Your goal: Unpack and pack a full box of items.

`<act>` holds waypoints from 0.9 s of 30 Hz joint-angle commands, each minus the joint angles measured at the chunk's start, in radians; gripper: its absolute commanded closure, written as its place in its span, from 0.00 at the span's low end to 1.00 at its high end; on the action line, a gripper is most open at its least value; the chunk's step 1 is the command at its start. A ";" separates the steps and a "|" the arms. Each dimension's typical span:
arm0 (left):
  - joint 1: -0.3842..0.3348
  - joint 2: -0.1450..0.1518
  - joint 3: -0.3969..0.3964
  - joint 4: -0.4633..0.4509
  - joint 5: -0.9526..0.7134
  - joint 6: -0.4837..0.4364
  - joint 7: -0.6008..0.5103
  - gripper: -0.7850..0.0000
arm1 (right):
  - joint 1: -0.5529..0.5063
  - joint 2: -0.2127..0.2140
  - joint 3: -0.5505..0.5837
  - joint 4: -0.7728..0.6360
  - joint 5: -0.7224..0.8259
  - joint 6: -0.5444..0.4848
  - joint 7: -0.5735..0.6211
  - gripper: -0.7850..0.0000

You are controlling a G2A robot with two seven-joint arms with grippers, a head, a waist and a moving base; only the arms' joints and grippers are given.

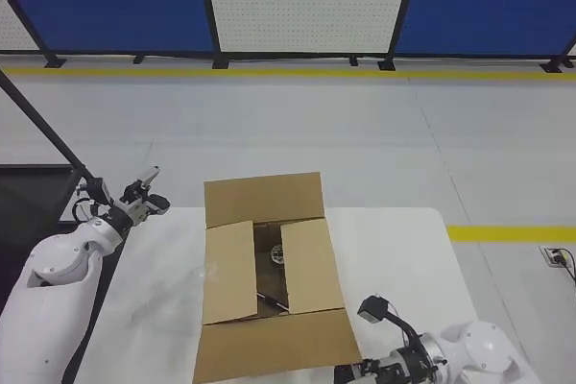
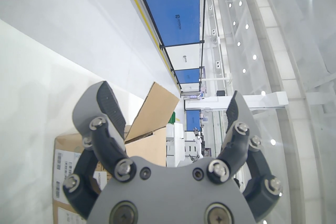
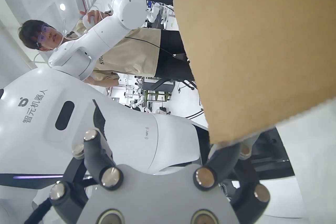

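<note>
Right gripper (image 3: 157, 146), jaws wide and empty, at the near flap (image 1: 274, 350) of the box (image 1: 264, 199) on the table (image 1: 403, 240); left gripper (image 2: 170, 93), spread and empty, beside its far-left corner; 2 side flaps (image 1: 228, 274) half-cover the contents (image 1: 277, 254), so swinging each fully outward should precede reaching in.

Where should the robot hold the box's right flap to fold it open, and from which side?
Probably grip the right flap at its free inner edge beside the dark middle gap, coming from above the box centre. It lies nearly flat, hinged at the outer wall, so only that edge offers a lip.
</note>
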 commanded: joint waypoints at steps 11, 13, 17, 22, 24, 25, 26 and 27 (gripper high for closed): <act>-0.202 -0.089 0.175 0.314 -0.047 -0.207 -0.101 0.00 | -0.006 0.003 0.001 -0.015 0.077 -0.055 -0.049 0.00; -0.222 -0.102 0.187 0.351 -0.063 -0.226 -0.109 0.00 | -0.011 0.003 0.007 -0.026 0.106 -0.065 -0.063 0.00; -0.256 -0.122 0.210 0.410 -0.059 -0.259 -0.093 0.00 | -0.010 0.004 0.006 -0.048 0.124 -0.068 -0.080 0.00; -0.285 -0.142 0.229 0.470 -0.048 -0.285 -0.061 0.00 | 0.002 0.004 -0.004 -0.069 0.119 -0.060 -0.092 0.00; -0.291 -0.148 0.241 0.485 -0.027 -0.307 -0.048 0.00 | 0.005 0.005 -0.007 -0.073 0.118 -0.057 -0.094 0.00; -0.294 -0.152 0.246 0.491 -0.020 -0.314 -0.039 0.00 | 0.006 0.006 -0.008 -0.075 0.115 -0.054 -0.094 0.00; -0.296 -0.156 0.251 0.496 -0.012 -0.322 -0.029 0.00 | 0.007 0.006 -0.009 -0.077 0.114 -0.053 -0.094 0.00; -0.299 -0.160 0.253 0.501 -0.015 -0.322 -0.033 0.00 | 0.008 0.007 -0.009 -0.078 0.111 -0.050 -0.095 0.00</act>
